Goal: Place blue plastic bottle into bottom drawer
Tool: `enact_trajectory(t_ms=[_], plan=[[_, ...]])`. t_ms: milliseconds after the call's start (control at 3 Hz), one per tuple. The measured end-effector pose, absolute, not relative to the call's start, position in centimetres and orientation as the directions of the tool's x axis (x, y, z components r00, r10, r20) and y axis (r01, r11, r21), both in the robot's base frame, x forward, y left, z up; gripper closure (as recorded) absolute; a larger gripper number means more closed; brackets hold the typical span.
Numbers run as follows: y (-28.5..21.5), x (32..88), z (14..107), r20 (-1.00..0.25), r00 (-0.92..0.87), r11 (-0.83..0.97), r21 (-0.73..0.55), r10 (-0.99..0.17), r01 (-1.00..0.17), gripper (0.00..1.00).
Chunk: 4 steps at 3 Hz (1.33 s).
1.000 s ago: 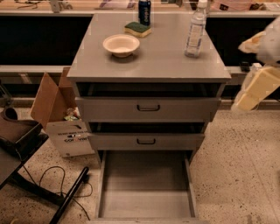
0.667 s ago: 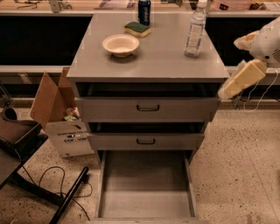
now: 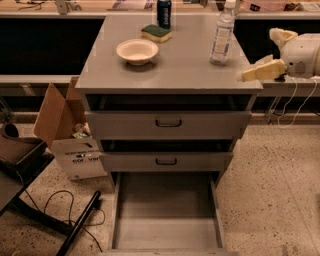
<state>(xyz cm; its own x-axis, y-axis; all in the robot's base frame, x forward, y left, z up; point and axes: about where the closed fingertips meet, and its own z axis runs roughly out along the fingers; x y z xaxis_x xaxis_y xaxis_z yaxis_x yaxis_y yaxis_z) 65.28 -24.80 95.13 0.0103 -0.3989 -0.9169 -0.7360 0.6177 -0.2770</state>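
The blue plastic bottle (image 3: 222,35) stands upright at the right of the grey cabinet top (image 3: 175,70). It is clear, with a white cap and a pale label. The bottom drawer (image 3: 165,220) is pulled far out at floor level and its grey floor is bare. My gripper (image 3: 260,54) comes in from the right edge at cabinet-top height, just right of the bottle and apart from it. Its cream fingers are spread open and hold nothing. One fingertip (image 3: 247,75) reaches over the top's right front corner.
A cream bowl (image 3: 137,51), a green-and-yellow sponge (image 3: 156,33) and a dark blue can (image 3: 164,12) sit on the top, left of the bottle. The two upper drawers (image 3: 167,122) are slightly open. An open cardboard box (image 3: 70,135) and black furniture legs with cables (image 3: 75,225) lie to the left.
My gripper has moved to the left and back, at about the same height, closer to the bottle. Nothing else has moved.
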Motion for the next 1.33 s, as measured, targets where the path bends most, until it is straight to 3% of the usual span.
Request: enact_trajectory(t_ms=[333, 667, 1333], plan=[[-25.1, 68.0, 96.6, -0.947, 0.114, 0.672, -0.296, -0.301, -0.679, 0.00], [-24.7, 68.5, 96.9, -0.948, 0.136, 0.676, -0.302, -0.288, -0.672, 0.00], [-23.8, 73.2, 97.3, -0.977, 0.121, 0.733, -0.211, -0.174, -0.646, 0.00]])
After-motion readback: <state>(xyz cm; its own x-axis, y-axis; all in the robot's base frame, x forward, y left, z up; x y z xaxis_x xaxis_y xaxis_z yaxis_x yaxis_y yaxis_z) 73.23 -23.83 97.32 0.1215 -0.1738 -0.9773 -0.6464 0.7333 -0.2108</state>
